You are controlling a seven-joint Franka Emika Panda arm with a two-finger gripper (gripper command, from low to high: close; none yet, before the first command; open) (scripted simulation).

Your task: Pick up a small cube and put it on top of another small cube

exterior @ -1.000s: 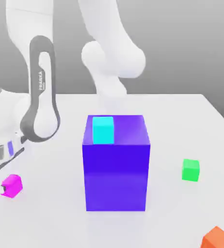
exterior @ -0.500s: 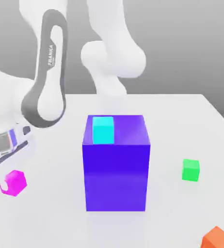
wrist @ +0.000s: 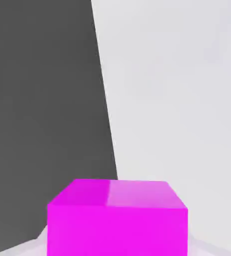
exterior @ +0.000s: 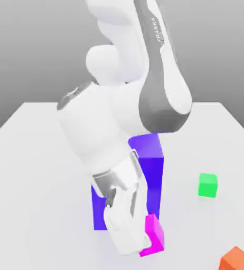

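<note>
The small cube, bright magenta, is held tilted in my gripper, which is shut on it. In the exterior view it hangs low in front of the large blue-purple block, near that block's lower right corner. My white arm crosses in front of the block and hides most of its front and top. In the hand view the magenta cube sits close up, with pale table surface and dark background beyond it.
A small green cube rests on the white table at the exterior view's right. An orange cube lies at the lower right corner. The large blue-purple block stands in the middle of the table.
The gripper closed on the magenta cube at the exterior view's left. The arm then swung right with it, and now stands in front of the blue-purple block.
</note>
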